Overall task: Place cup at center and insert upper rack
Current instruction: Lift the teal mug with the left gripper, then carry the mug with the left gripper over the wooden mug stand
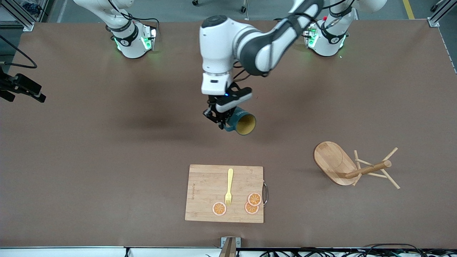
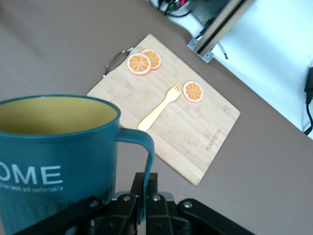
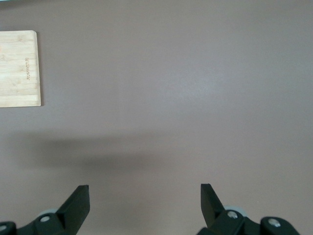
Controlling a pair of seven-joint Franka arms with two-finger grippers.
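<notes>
The brown table [image 1: 107,160] fills the frame, and over its middle hangs the left arm, reaching in from its base. Below the left gripper [image 1: 218,116], nearer the front camera, lies the bamboo cutting board [image 1: 207,185] with a yellow fork [image 1: 229,185] and three orange slices [image 1: 219,208] on it. Toward the left arm's end of the table from the gripper lies the upper rack [image 1: 335,162], standing upright: oval base flat on the table, post rising from it, pegs splayed. The left arm is plainly the nearer one to it. The left gripper is pinching the cup [image 1: 243,122] by its handle [image 2: 142,147], fingers pressed tight together. The cup is tilted in the air, yellow mouth toward the front camera, bare table straight under it, so a set-down looks simple. The right gripper [image 3: 145,200] waits spread wide, holding nothing, over bare table with a board corner in sight.
</notes>
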